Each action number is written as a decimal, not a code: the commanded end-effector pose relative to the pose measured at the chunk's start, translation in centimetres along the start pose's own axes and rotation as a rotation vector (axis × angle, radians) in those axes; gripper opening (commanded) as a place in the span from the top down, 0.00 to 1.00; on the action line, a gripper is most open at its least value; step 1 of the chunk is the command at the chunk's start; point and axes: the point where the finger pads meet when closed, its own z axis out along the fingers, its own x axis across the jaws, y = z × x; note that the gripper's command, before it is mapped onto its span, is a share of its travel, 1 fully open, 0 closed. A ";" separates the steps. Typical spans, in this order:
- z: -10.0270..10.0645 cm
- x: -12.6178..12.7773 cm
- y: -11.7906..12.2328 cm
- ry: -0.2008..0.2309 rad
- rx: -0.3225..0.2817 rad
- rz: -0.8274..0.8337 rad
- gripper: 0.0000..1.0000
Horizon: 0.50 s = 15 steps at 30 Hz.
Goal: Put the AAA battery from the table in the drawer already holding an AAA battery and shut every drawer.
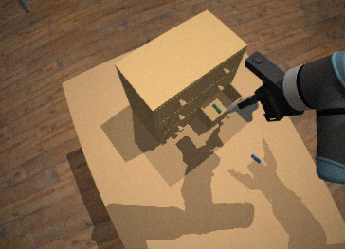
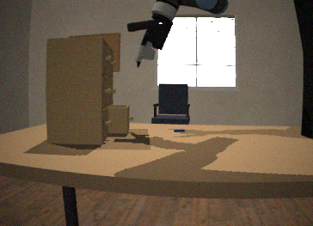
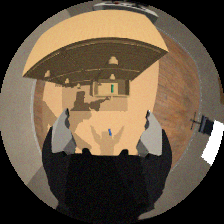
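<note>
The wooden chest [image 1: 180, 61] [image 2: 75, 89] [image 3: 95, 30] stands upright on the table. One bottom drawer [image 2: 119, 121] [image 3: 120, 90], at the window side, is pulled out; the other drawers look shut. A green battery [image 1: 217, 108] [image 3: 112, 88] lies inside the open drawer. A blue battery [image 1: 256, 158] [image 2: 179, 131] [image 3: 110, 132] lies on the table in front of the chest. My gripper [image 3: 107, 109] is open and empty, high above the table. In the exterior view it hangs in front of the chest's front face, well above the open drawer.
The table [image 1: 90, 103] [image 2: 26, 162] carries the chest near one edge. Small knobs stick out from the drawer fronts. Shadows of the arm and gripper fall across the table, around the blue battery. A dark chair [image 2: 173, 100] stands beyond the table.
</note>
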 end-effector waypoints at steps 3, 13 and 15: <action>2.2 0.1 -1.0 -0.003 0.117 0.007 0.00; 4.0 0.1 -1.8 -0.009 0.216 0.013 0.00; 4.4 0.1 -2.0 -0.010 0.235 0.014 0.00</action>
